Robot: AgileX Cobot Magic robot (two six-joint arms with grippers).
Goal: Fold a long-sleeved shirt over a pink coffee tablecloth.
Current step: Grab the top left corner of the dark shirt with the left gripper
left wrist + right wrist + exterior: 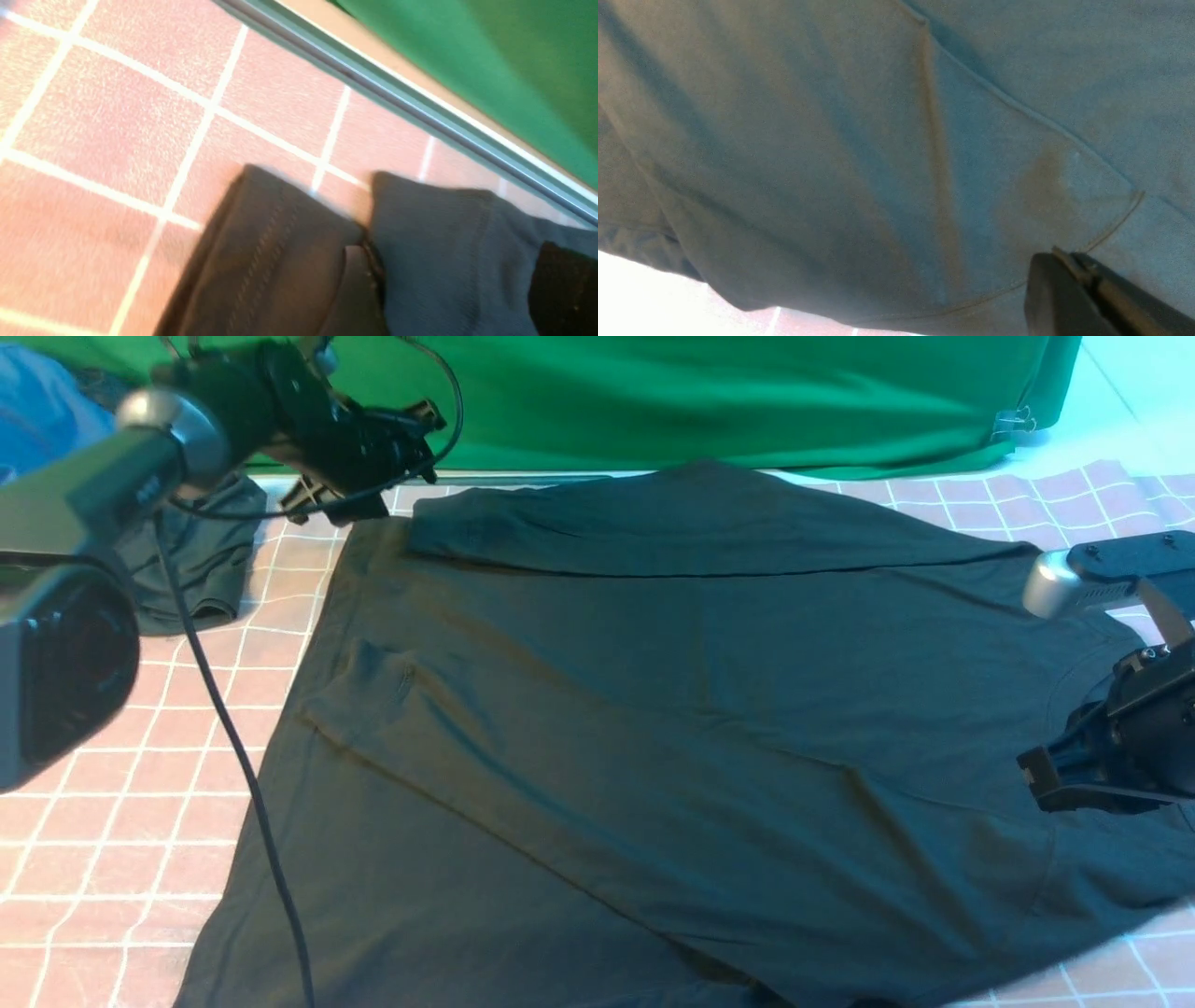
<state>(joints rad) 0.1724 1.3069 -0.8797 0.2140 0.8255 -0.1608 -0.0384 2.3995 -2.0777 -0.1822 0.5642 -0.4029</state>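
The long-sleeved shirt point(653, 709) is lying flat across the pink coffee tablecloth point(112, 803), collar point(1074, 681) to the right and hem to the left, with the far sleeve point(700, 537) running along its far edge and the near sleeve point(607, 784) slanting across the body. The step in hand looks to be reaching to grasp the far sleeve's cuff point(444, 233), which is resting at the shirt's far-left corner.

To do it well, the left gripper point(392, 462) is best off going straight down, because a sideways push could drag the cuff off the body and undo the line of the sleeve. The cuff should be sitting inside the shirt's outline (in the left wrist view it is poking a little past the body's far side edge onto the pink squares), so a small nudge toward the near side may be worth it before the body gets folded.

The left arm is reaching from the near left over to the far-left corner, its wrist tipping down over the cuff. Its fingers point(355, 294) are standing spread, one on each side of the cuff and gripping nothing, though the wrist picture is blurred.

The right arm is coming in from the right edge, with the right gripper point(1036, 779) hanging low over the shirt just near of the collar. Its jaws are pressed together, and no cloth is showing between them.
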